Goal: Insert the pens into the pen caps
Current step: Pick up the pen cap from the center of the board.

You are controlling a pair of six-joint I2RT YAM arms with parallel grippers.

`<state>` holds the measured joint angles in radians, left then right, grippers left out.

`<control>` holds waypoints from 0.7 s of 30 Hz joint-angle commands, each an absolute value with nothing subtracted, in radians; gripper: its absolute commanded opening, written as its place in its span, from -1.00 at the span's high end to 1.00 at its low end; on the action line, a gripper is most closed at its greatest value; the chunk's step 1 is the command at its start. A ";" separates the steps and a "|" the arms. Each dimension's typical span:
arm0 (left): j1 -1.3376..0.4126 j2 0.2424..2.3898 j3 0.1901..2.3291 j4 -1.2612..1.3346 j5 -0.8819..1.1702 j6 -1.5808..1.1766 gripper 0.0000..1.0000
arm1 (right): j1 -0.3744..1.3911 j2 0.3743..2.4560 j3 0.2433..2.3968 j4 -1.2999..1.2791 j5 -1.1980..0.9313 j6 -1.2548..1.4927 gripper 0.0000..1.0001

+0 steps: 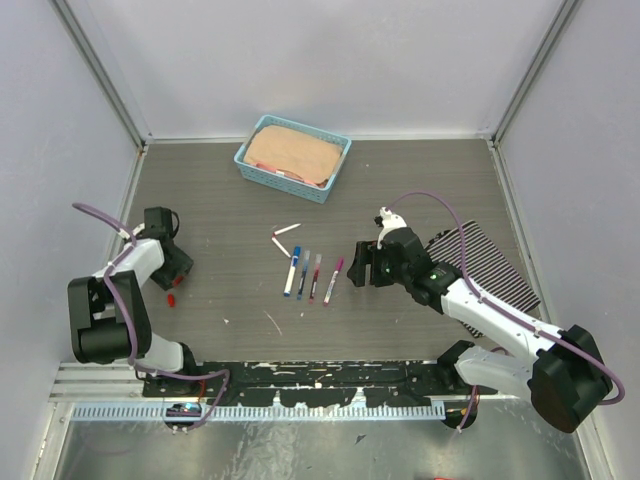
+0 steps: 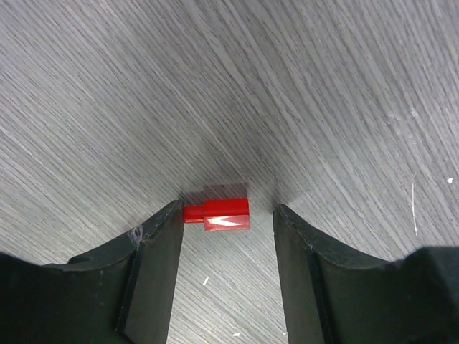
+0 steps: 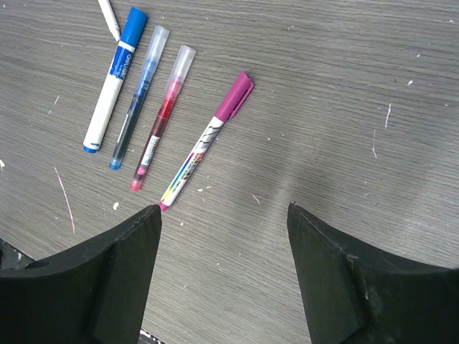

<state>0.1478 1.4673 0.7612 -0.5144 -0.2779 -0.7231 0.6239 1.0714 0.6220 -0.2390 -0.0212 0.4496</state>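
Observation:
A small red pen cap (image 2: 224, 215) lies on the table between the fingers of my left gripper (image 2: 227, 208). Its narrow end touches the left finger and a gap remains at the right finger. That open gripper (image 1: 176, 284) is at the table's left. Several pens lie side by side mid-table, each with a cap on: blue (image 3: 115, 79), dark blue (image 3: 136, 97), maroon (image 3: 161, 118) and magenta (image 3: 208, 140). Two thin white pens lie just behind them. My right gripper (image 3: 223, 208) hangs open and empty just right of the magenta pen (image 1: 333, 279).
A light blue basket (image 1: 252, 166) holding a tan cloth stands at the back centre. A striped cloth (image 1: 485, 262) lies on the right, under my right arm. Grey walls enclose the table on three sides.

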 commanded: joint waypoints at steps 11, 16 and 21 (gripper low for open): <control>0.154 1.479 0.756 -0.498 -0.291 -0.740 0.06 | 0.617 1.054 0.646 -0.212 -0.022 0.432 -0.52; 0.153 1.475 0.754 -0.491 -0.285 -0.736 0.24 | 0.617 1.053 0.649 -0.213 -0.020 0.432 -0.52; 0.149 1.456 0.755 -0.479 -0.225 -0.730 0.34 | 0.617 1.051 0.649 -0.220 -0.011 0.433 -0.52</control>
